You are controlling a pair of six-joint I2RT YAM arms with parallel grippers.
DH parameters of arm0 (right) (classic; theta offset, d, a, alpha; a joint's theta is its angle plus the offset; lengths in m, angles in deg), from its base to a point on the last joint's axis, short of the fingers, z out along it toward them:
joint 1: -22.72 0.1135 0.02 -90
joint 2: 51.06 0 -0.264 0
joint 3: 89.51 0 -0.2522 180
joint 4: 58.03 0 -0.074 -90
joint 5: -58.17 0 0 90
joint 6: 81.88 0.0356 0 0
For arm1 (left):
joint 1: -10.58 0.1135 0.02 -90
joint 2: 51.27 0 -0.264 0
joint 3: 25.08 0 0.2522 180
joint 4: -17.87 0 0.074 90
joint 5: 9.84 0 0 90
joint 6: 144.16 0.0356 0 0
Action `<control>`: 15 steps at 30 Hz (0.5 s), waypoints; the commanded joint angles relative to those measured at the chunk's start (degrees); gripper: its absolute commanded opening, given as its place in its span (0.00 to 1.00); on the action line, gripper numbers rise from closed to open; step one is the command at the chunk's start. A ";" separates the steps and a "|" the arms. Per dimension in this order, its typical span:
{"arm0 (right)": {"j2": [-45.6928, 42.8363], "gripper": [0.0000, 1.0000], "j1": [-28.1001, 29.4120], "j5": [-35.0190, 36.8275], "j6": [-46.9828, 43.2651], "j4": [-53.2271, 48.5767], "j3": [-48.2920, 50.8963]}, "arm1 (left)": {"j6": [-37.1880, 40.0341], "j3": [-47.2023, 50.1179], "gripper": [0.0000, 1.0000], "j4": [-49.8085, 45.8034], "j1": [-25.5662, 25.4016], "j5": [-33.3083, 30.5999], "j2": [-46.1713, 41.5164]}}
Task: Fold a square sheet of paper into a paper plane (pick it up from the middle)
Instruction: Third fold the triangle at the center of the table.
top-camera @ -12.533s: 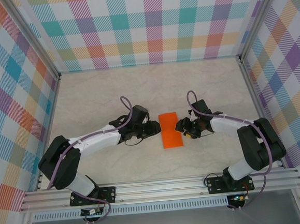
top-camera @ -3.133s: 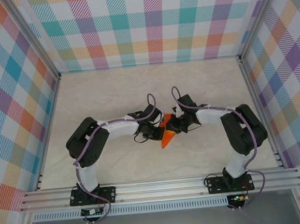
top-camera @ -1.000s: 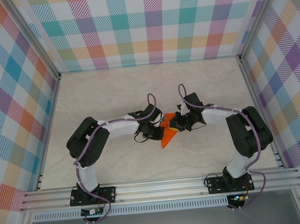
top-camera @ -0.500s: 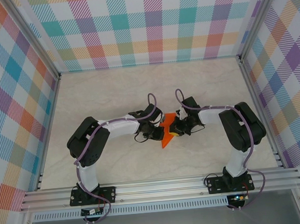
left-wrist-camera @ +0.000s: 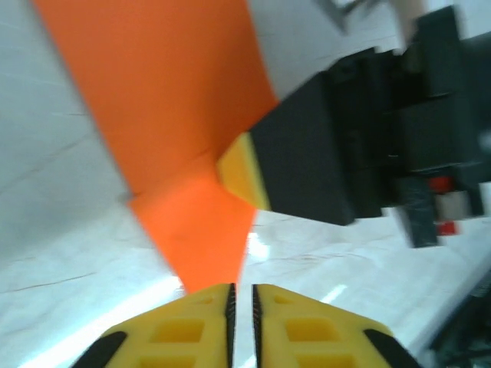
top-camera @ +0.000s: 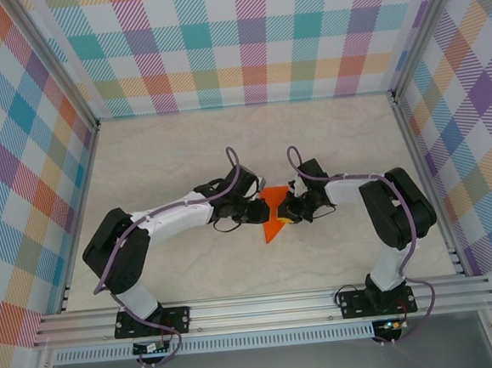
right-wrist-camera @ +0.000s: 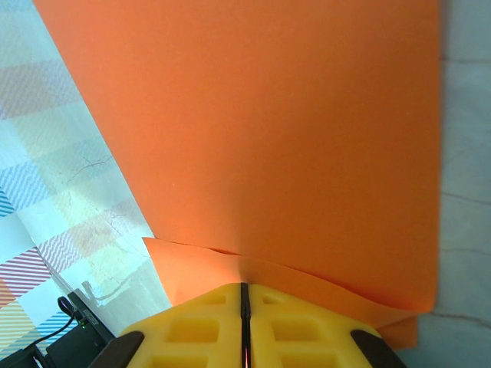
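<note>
The folded paper [top-camera: 273, 224] lies mid-desk [top-camera: 176, 155] between the two arms' ends, which cover its upper part; its narrow point faces the near edge. The right gripper [top-camera: 288, 214] is clamped on the paper's edge. In its wrist view the right gripper [right-wrist-camera: 244, 287] has its fingers pressed flat together, and two orange layers of paper [right-wrist-camera: 268, 138] slip under them, cut off at the top of the view. The left gripper [top-camera: 254, 211] is at the opposite edge. In its own blurred view the left gripper [left-wrist-camera: 242, 290] shows only a thin slit. The paper [left-wrist-camera: 169, 100] seems to reach the fingertips, but I cannot tell whether it is pinched.
</note>
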 commanded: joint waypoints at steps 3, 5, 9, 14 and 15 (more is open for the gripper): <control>1.84 0.09 0.11 5.42 0.32 -1.94 1.89 | -7.09 3.29 0.12 8.70 -0.16 9.32 1.89; 1.93 0.09 0.11 5.32 0.40 -1.78 2.11 | -7.37 2.66 0.12 8.95 -0.22 10.57 3.68; 2.40 0.09 0.10 5.26 0.40 -1.65 2.00 | -7.69 1.61 0.12 9.90 -0.80 13.60 7.24; 2.77 0.09 0.21 5.19 0.67 -1.12 2.18 | -7.60 0.50 0.13 9.64 -1.49 14.23 10.23; 2.90 0.09 0.19 5.07 0.71 -1.12 2.21 | -7.60 0.38 0.13 9.69 -1.53 14.24 10.64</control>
